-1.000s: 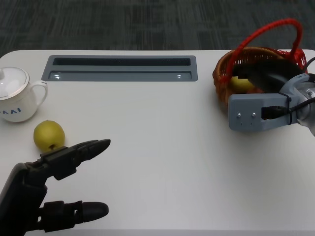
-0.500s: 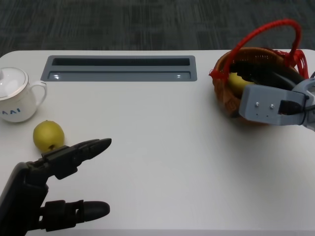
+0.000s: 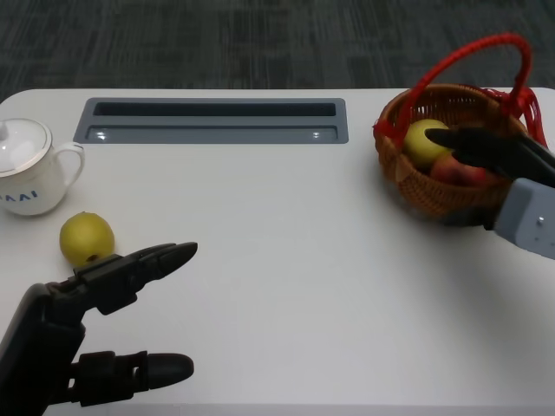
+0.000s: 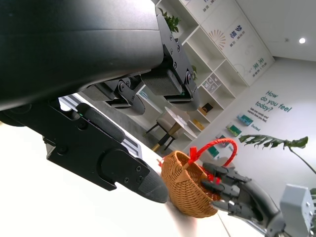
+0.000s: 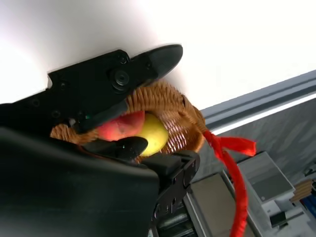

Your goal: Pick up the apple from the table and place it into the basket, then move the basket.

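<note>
A wicker basket (image 3: 434, 186) with a red handle stands at the table's far right. Inside it lie a red apple (image 3: 460, 171) and a yellow-green fruit (image 3: 423, 139). My right hand (image 3: 494, 152) reaches over the basket's near-right rim with its fingers spread, holding nothing. In the right wrist view, the apple (image 5: 116, 129) and yellow fruit (image 5: 153, 133) show between the spread fingers (image 5: 113, 79). The left wrist view shows the basket (image 4: 190, 190) with the right hand (image 4: 242, 197) beside it. My left hand (image 3: 95, 329) hovers open at the near left.
A second yellow-green fruit (image 3: 87, 238) lies on the table just beyond my left hand. A white lidded mug (image 3: 26, 178) stands at the far left. A grey recessed slot (image 3: 217, 120) runs along the table's back.
My right hand has drawn back toward the right and near edge, uncovering the red apple and yellow fruit in the basket. The left hand has not moved.
</note>
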Controlling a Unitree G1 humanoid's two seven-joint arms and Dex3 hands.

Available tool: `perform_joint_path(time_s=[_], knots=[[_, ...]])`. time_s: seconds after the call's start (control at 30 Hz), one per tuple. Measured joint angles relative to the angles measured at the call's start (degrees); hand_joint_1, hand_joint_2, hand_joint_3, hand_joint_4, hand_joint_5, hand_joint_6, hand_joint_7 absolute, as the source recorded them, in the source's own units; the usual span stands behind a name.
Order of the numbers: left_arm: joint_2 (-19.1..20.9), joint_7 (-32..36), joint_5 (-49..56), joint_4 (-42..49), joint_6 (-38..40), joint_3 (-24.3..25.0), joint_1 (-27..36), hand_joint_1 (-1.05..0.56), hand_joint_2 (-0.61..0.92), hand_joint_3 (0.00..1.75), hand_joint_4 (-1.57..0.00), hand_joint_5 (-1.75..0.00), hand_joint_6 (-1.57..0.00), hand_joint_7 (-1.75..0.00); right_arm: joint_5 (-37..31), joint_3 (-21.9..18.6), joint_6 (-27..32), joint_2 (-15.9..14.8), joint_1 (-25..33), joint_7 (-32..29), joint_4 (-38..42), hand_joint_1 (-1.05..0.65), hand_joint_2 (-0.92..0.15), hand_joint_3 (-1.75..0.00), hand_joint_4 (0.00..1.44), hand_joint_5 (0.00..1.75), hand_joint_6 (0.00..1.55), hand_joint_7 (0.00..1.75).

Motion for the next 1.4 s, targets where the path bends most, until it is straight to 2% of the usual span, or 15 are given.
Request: perform_joint_path(time_s=[0.1,0.2,0.4,0.57,0.7,0.9,1.03,1.23,1.4], knots=[[0.01,0.00,-0.06,-0.05,0.01,-0.09,0.14,-0.51,0.70,0.00,-0.70,0.00,-0.66,0.00,5.44,-4.35,-2.37,0.41,3.84,2.05,-0.79,-0.17,-0.77,0.00,0.43,0.01,0.43,0.01],[0.03,-0.02,-0.18,-0.49,0.05,-0.23,0.45,-0.51,0.70,0.00,-0.70,0.00,-0.67,0.00,10.05,-7.58,-6.02,0.87,7.00,4.25,-2.47,-0.20,-0.78,-0.01,0.41,0.00,0.40,0.00],[0.27,-0.05,-0.50,-1.55,0.54,-0.37,1.09,-0.51,0.69,0.00,-0.69,0.00,-0.66,0.00,13.41,-9.42,-14.71,0.97,12.26,7.99,-7.43,-0.24,-0.76,0.00,0.41,0.00,0.40,0.00],[0.31,-0.05,-0.54,-1.55,0.62,-0.63,1.09,-0.50,0.69,0.00,-0.70,0.00,-0.67,0.00,13.97,-9.15,-21.96,1.02,15.88,9.34,-11.52,-0.31,-0.78,-0.01,0.50,0.03,0.43,0.01],[0.30,-0.05,-0.53,-1.56,0.62,-0.89,1.06,-0.51,0.69,0.00,-0.70,0.00,-0.67,0.00,14.86,-8.53,-24.82,2.20,18.84,10.32,-14.58,-0.36,-0.80,-0.01,0.52,0.02,0.45,0.01],[0.63,-0.86,-2.63,-2.28,1.14,-1.16,1.39,-0.53,0.71,0.01,-0.69,0.00,-0.65,0.00,21.68,-5.27,-25.67,6.51,23.99,18.08,-19.54,-0.42,-0.83,-0.01,0.52,0.00,0.45,0.00],[1.28,-2.31,-4.73,-2.44,1.50,-1.42,1.49,-0.56,0.72,0.01,-0.70,0.00,-0.66,0.00,23.49,-3.26,-25.71,8.43,25.24,21.57,-21.73,-0.44,-0.85,-0.01,0.51,0.00,0.43,0.00],[2.04,-4.53,-7.34,-2.76,1.72,-1.65,1.42,-0.57,0.73,0.01,-0.71,-0.01,-0.66,0.00,23.59,-1.34,-26.21,10.43,25.87,24.00,-23.53,-0.43,-0.85,0.00,0.52,0.01,0.44,0.01],[2.31,-5.60,-8.19,-3.00,1.72,-1.64,1.18,-0.49,0.73,0.00,-0.72,-0.01,-0.67,-0.01,23.70,-0.37,-26.20,12.43,25.89,24.87,-23.69,-0.40,-0.85,0.00,0.54,0.01,0.46,0.01]])
